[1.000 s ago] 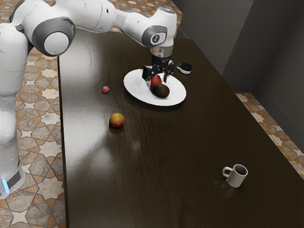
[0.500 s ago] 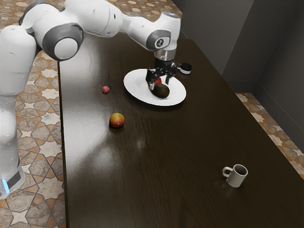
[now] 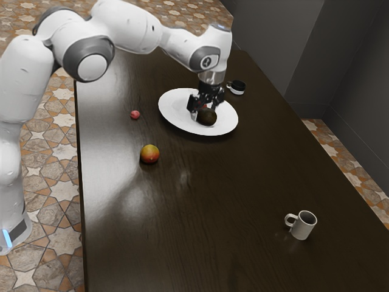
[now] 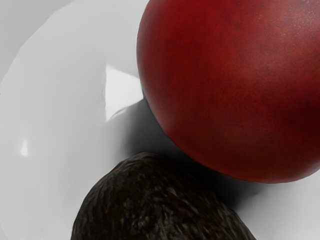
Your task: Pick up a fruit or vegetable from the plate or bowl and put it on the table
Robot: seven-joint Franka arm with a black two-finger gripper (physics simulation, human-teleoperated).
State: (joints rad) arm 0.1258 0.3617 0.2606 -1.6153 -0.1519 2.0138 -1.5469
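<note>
Desk of dark brown, grained wood carries everything, and the white-and-grey jointed arm reaches over it towards a broad oval plate of glossy white. The black jaws stand wide, low over the plate's contents, with nothing gripped.

On that plate lie the task's candidates. The smooth, round, deep-red fruit has faint pale speckling and darker shading low on its side. Close beside it sits the blackish, egg-shaped avocado, its skin rough and pebbled, with a dark shadow between the two. Which one is meant to be taken, I cannot tell; either would suit the task, and both are on the plate.

Their closeness looks like the main danger. A finger coming down in that narrow gap could land on the neighbour, or shove it as the jaws close. Too shallow a grip on the red fruit's smooth curve might squeeze it out and set it rolling; going too deep could knock the plate.

The pale grey mug and the black-and-white cup stand clear of the plate, as do the yellow-and-red round fruit and the tiny pinkish-red one.
</note>
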